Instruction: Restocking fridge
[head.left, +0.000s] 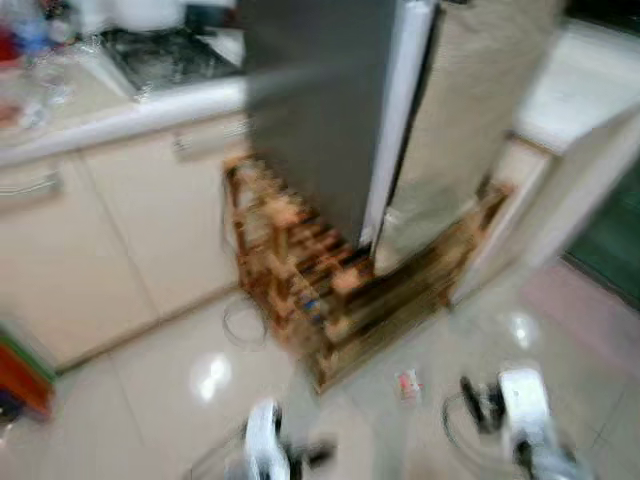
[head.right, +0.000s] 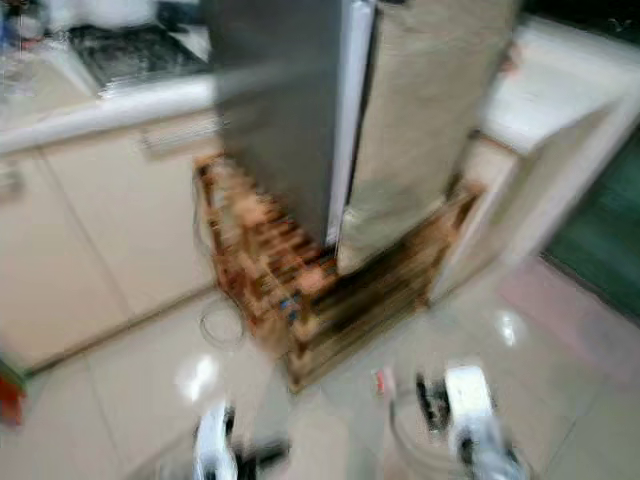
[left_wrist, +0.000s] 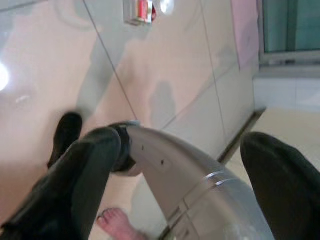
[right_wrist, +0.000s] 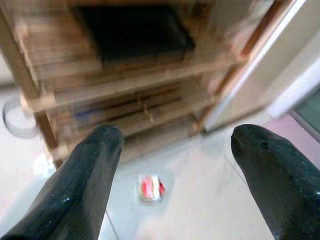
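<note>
A tall grey fridge (head.left: 318, 110) with a white door edge stands on or behind a low wooden rack (head.left: 300, 275) against the cream kitchen cabinets; the head views are blurred. Both arms hang low over the tiled floor, the left arm (head.left: 264, 445) and the right arm (head.left: 522, 405). My right gripper (right_wrist: 175, 137) is open, nothing between its fingers, pointing at the rack (right_wrist: 125, 95) and a small red and white packet (right_wrist: 150, 187) on the floor. My left gripper (left_wrist: 182, 140) is open too, facing the floor beside a silver robot limb (left_wrist: 185, 175).
The packet (head.left: 408, 384) lies on the tiles in front of the rack. A counter with a hob (head.left: 165, 55) runs along the left. A person's bare foot (left_wrist: 117, 224) shows on the floor. A light cabinet side (head.left: 590, 190) stands at the right.
</note>
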